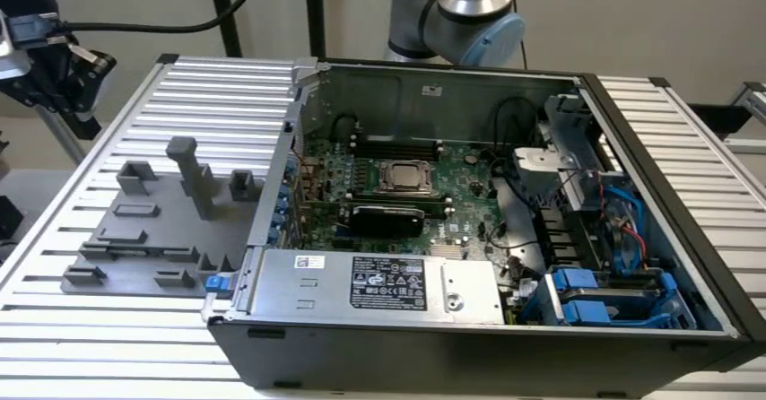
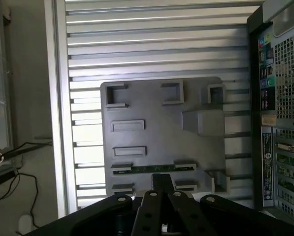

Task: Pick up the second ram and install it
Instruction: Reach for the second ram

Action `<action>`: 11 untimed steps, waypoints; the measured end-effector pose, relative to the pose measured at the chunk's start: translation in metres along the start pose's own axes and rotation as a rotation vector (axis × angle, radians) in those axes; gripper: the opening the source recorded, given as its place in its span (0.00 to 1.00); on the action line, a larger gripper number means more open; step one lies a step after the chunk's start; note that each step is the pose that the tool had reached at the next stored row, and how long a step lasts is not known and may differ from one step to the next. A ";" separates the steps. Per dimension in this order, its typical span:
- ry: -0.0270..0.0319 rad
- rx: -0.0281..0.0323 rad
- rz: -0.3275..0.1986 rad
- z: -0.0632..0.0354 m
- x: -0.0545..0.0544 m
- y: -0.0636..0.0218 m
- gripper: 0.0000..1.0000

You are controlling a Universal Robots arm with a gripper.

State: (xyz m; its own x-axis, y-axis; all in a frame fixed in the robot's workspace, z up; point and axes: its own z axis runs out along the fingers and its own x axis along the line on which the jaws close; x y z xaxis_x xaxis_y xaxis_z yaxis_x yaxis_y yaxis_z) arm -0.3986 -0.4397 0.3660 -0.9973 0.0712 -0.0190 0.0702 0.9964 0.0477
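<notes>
In the wrist view the claw (image 2: 161,183) sits nearest, its black linkage spread below it; it is closed. Its tip hangs just beside the middle of the ram (image 2: 137,169), and contact between them cannot be judged. The ram is a single stick, long, thin and dark green. It lies flat along the grey tray (image 2: 156,137) with small raised blocks at both ends. One such stick shows on the tray. Past it the tray carries two flat rectangular outlines, one beyond the other, and further raised blocks toward its far edge.

The one tray rests on a slatted table (image 2: 161,29), beside the one open computer case (image 1: 479,337). In the exterior view the tray lies to the left of the case. Inside the case lies one motherboard (image 1: 461,171) with one square processor socket (image 1: 407,178) at its middle. The one arm (image 1: 473,10) rises behind the case.
</notes>
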 end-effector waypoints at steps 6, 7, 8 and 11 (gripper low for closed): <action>0.0000 -0.0001 0.000 0.0000 0.000 0.0000 0.00; 0.0000 -0.0001 0.000 0.0000 0.000 0.0000 0.00; 0.0000 -0.0001 0.000 0.0000 0.000 0.0000 0.00; 0.0001 0.0000 0.000 0.0003 0.000 0.0000 0.00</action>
State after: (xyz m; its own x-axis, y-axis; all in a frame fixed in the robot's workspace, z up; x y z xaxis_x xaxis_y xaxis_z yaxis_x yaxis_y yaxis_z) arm -0.3986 -0.4397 0.3657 -0.9973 0.0711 -0.0190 0.0701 0.9964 0.0477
